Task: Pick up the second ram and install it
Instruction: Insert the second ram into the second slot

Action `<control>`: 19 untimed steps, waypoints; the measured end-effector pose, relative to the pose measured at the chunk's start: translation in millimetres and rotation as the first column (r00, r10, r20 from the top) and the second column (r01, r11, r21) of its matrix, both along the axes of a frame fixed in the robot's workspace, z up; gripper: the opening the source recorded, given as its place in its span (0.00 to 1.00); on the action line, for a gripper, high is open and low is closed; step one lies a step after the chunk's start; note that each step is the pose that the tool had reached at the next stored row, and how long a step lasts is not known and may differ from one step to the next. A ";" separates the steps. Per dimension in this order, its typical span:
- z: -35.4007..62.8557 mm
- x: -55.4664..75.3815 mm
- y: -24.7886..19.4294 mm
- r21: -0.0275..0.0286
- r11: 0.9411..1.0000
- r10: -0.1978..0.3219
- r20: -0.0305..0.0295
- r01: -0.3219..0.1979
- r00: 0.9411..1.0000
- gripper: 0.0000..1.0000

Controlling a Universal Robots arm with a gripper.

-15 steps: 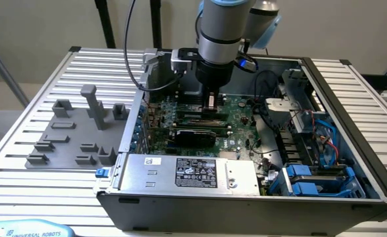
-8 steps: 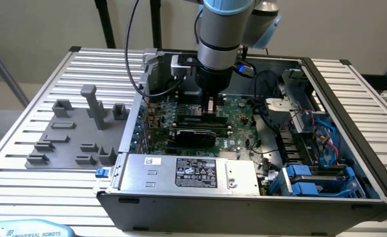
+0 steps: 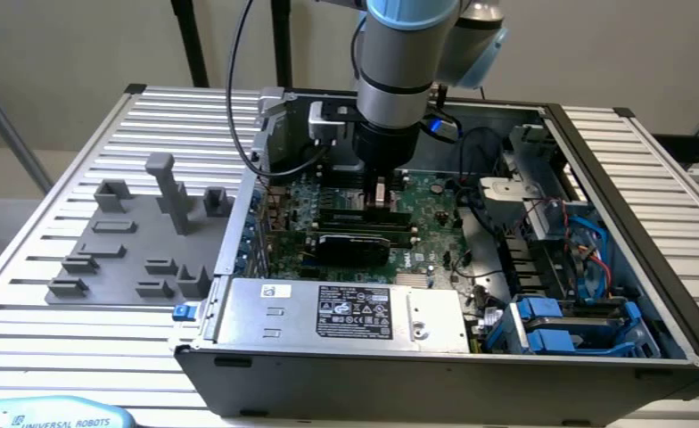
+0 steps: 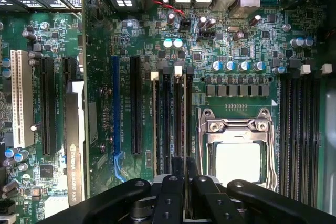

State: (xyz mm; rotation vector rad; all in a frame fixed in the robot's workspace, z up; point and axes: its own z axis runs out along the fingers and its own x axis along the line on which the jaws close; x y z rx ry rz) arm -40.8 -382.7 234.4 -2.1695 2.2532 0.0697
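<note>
Hovering over memory slots [image 4: 176, 119], fingers [image 4: 172, 192] nearly together.

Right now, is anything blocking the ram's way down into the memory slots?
Nothing visible does. The gripper hangs shut right over the memory slots beside the processor socket, and nothing lies across them.

We list: ribbed bare-metal table [image 3: 76, 152]; matt grey plastic fixture blocks [image 3: 135, 254]; glossy green motherboard [image 4: 105, 40]; matt black plastic gripper [image 4: 178, 174]; brushed-metal power supply [image 3: 338, 312].
</note>
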 end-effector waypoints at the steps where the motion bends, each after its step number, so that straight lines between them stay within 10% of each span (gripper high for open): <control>1: -0.1 0.2 -0.1 -0.001 1.000 0.000 0.000 0.000 1.000 0.13; 19: -4.4 1.6 -3.1 -0.004 1.000 0.002 0.006 -0.002 1.000 0.13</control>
